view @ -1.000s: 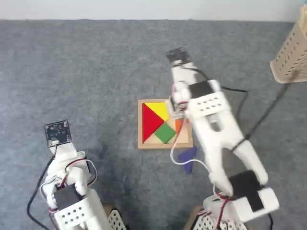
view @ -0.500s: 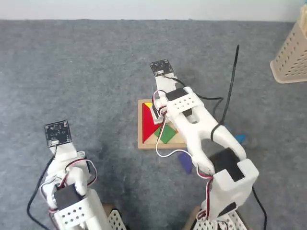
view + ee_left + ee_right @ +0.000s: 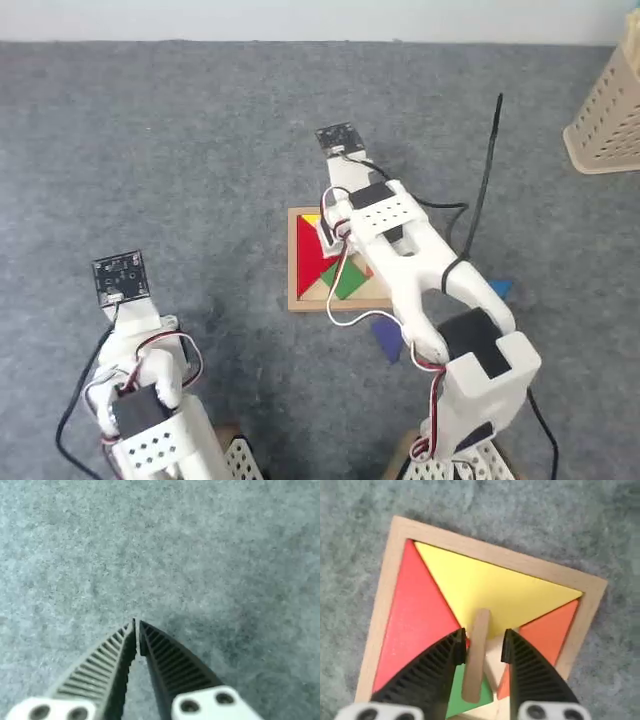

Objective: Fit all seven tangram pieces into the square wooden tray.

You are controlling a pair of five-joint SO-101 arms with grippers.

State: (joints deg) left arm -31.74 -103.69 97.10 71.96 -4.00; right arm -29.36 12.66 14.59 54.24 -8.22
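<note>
The square wooden tray (image 3: 292,262) lies mid-table on grey carpet and holds a red triangle (image 3: 415,620), a yellow triangle (image 3: 490,590), an orange piece (image 3: 547,632) and a green square (image 3: 348,282). My right gripper (image 3: 482,647) hangs over the tray's middle, open around a tan wooden piece (image 3: 476,655) standing on edge between its fingers. A dark blue piece (image 3: 388,337) and a light blue piece (image 3: 499,290) lie on the carpet beside the tray, on the right arm's side. My left gripper (image 3: 136,626) is shut on nothing, low over bare carpet at the near left.
A beige perforated basket (image 3: 605,110) stands at the far right edge. The right arm's black cable (image 3: 485,170) arches above the table beside the tray. The left arm (image 3: 140,390) sits folded at the near left.
The right arm swung left from beside the tray to over its middle, carrying the tan piece; it has barely shifted in the last half second. The left arm has kept still.
</note>
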